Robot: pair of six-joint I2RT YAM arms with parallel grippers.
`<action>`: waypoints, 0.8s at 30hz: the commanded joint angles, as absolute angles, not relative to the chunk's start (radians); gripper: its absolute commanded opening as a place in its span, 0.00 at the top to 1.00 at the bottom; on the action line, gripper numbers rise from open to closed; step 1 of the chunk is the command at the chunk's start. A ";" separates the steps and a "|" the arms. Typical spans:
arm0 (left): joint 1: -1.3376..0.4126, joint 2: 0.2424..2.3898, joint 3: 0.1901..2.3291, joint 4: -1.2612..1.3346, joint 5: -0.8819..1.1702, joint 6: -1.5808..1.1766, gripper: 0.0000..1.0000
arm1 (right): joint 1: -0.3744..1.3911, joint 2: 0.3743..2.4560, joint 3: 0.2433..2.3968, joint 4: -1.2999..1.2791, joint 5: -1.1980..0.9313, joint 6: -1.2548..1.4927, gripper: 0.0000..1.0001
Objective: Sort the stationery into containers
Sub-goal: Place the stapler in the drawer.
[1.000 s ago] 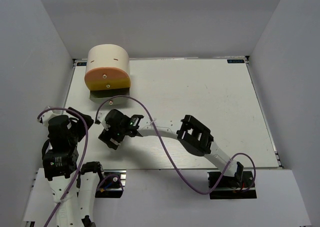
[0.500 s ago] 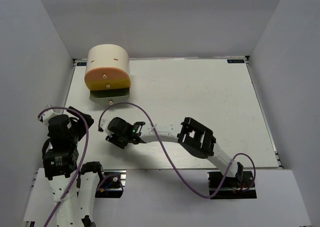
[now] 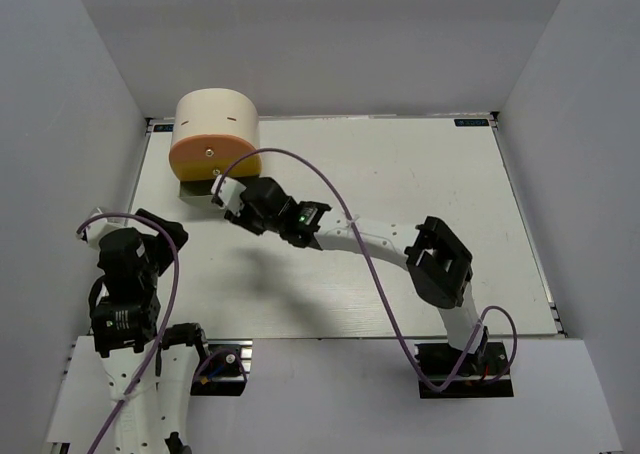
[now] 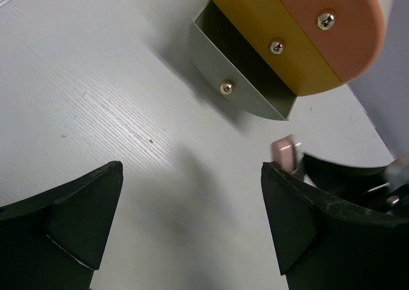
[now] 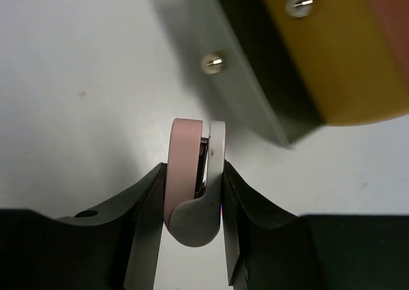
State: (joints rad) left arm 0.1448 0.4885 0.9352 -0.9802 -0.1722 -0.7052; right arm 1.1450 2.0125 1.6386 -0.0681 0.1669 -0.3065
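Note:
My right gripper point(image 5: 193, 168) is shut on the small white-pink stapler point(image 5: 182, 156), held on edge between its pads. It hangs just in front of the cream drum-shaped organizer point(image 3: 215, 119), beside that organizer's pulled-out grey drawer point(image 5: 236, 85). Above this drawer sit the yellow drawer point(image 4: 268, 41) and the orange drawer point(image 4: 332, 28), both closed. In the top view the right gripper point(image 3: 228, 192) is at the organizer's front. My left gripper point(image 4: 192, 175) stands open over bare table, nothing between its fingers; the stapler point(image 4: 282, 151) shows past its right finger.
The purple cable point(image 3: 300, 164) of the right arm arcs over the table's middle. The white table point(image 3: 400, 174) is walled in by grey panels on three sides. The left arm point(image 3: 130, 269) is folded at the near left corner.
The right gripper closed on the stapler near the table's front left, then carried it away from me to the organizer's open drawer. The left arm stayed put.

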 commanded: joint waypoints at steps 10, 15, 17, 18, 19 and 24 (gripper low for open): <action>0.141 0.462 0.867 -0.905 -0.137 -0.750 0.01 | 1.025 2.200 1.908 0.189 0.204 -0.557 0.86; 0.141 0.453 0.847 -0.914 -0.126 -0.761 0.01 | 1.012 2.247 1.939 0.245 0.154 -0.557 0.86; 0.141 0.443 0.847 -0.914 -0.126 -0.761 0.01 | 1.012 2.252 1.928 0.262 0.141 -0.555 0.86; 0.141 0.443 0.847 -0.925 -0.126 -0.761 0.01 | 1.009 2.253 1.919 0.276 0.143 -0.551 0.86; 0.141 0.443 0.847 -0.925 -0.126 -0.761 0.01 | 1.011 2.256 1.916 0.281 0.141 -0.551 0.86; 0.141 0.443 0.847 -0.934 -0.117 -0.761 0.01 | 1.014 2.290 1.922 0.299 0.150 -0.515 0.81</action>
